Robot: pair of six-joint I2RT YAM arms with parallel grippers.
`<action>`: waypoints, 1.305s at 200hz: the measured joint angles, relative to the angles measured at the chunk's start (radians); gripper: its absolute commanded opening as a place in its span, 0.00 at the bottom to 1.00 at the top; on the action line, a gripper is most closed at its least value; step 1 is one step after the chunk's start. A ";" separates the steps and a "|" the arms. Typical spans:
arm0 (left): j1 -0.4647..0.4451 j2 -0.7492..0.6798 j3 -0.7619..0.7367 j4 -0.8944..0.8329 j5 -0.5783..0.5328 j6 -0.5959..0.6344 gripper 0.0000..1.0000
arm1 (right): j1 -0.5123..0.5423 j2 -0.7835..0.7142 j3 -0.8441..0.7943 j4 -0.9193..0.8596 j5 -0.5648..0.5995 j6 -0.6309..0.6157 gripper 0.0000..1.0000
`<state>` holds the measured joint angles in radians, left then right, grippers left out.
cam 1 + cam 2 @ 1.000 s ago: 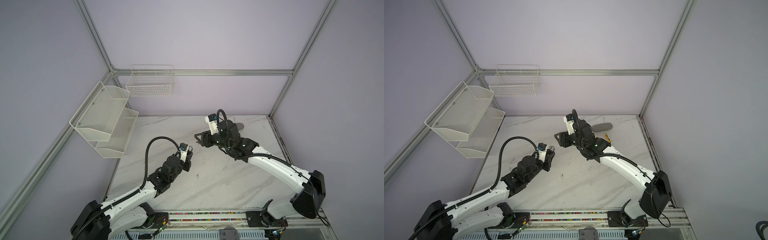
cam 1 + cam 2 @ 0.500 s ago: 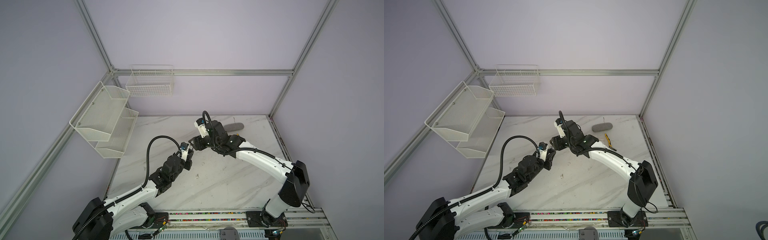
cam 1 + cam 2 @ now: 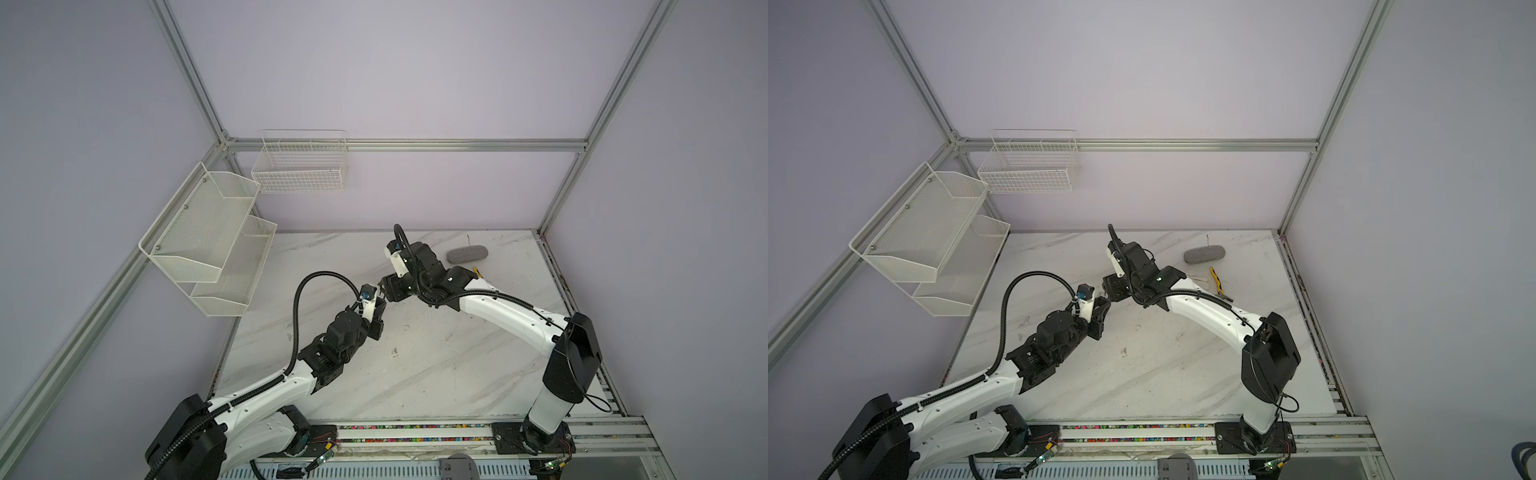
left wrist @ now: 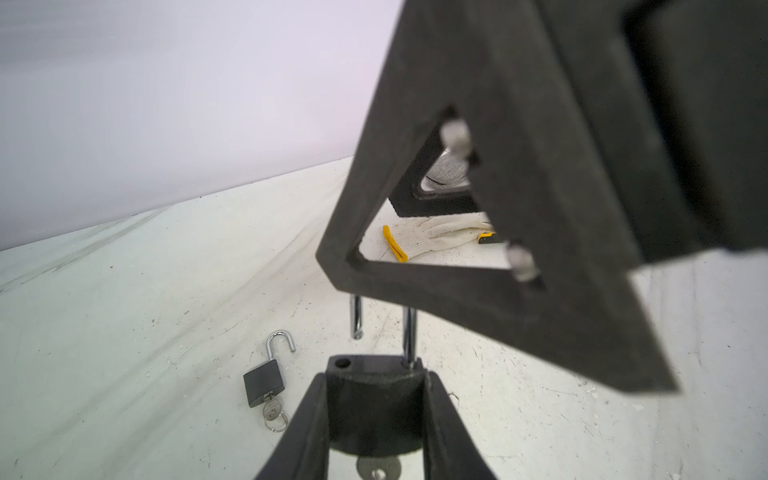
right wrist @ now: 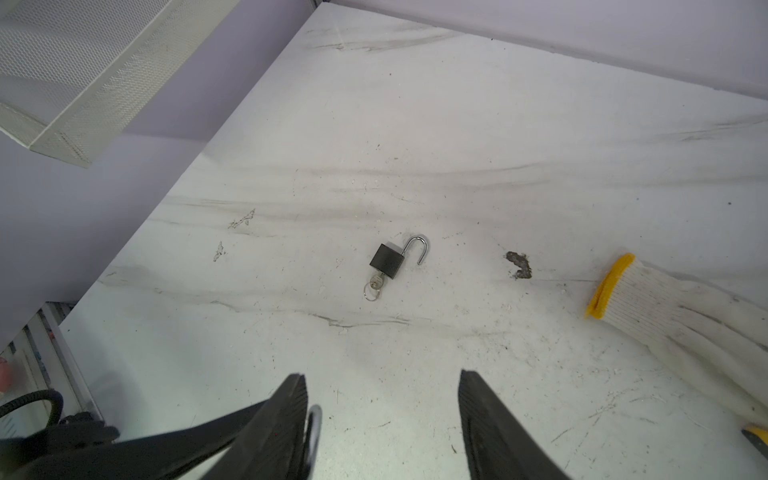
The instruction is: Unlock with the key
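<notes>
We see the left gripper (image 4: pixel 374 376) clamped, jaws narrowed, on a big dark-grey metal padlock (image 4: pixel 374 399), in a top view just 10 o'clock of the white marble table (image 3: pixel 457 374) centre. Its chrome shackle (image 4: pixel 409 332) is sprung and the silver key (image 4: pixel 378 467) is in the keyway. The right gripper (image 5: pixel 380 376) is spread wide and empty at its 1 o'clock. We judge it heavy, rigid, slick; grab the body flats.

A white glove (image 5: pixel 681 320) lies beside a yellow cutter (image 3: pixel 1216 282).

Top views high, looking down at table (image 3: pixel 415 374); wrist cams close, share loose padlock (image 5: pixel 387 262).

Pale lilac walls (image 3: pixel 415 75) with an aluminium frame (image 3: pixel 415 144) carry white mesh shelves (image 3: pixel 199 232) above a marble-look tabletop (image 3: pixel 436 374).
</notes>
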<state>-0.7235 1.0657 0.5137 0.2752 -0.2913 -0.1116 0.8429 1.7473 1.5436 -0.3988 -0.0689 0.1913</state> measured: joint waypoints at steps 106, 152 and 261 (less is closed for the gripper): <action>-0.003 -0.004 -0.002 0.009 -0.008 0.031 0.00 | 0.008 0.072 0.140 -0.143 0.082 -0.001 0.64; -0.005 -0.008 -0.005 0.025 -0.012 0.047 0.00 | 0.008 0.074 0.170 -0.182 0.109 0.002 0.67; -0.005 -0.019 -0.019 0.038 -0.032 0.053 0.00 | -0.010 0.071 0.179 -0.227 0.125 -0.003 0.68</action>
<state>-0.7280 1.0470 0.4942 0.3134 -0.3233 -0.0582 0.8326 1.8183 1.7229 -0.6258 0.0559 0.1886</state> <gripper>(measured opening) 0.304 0.679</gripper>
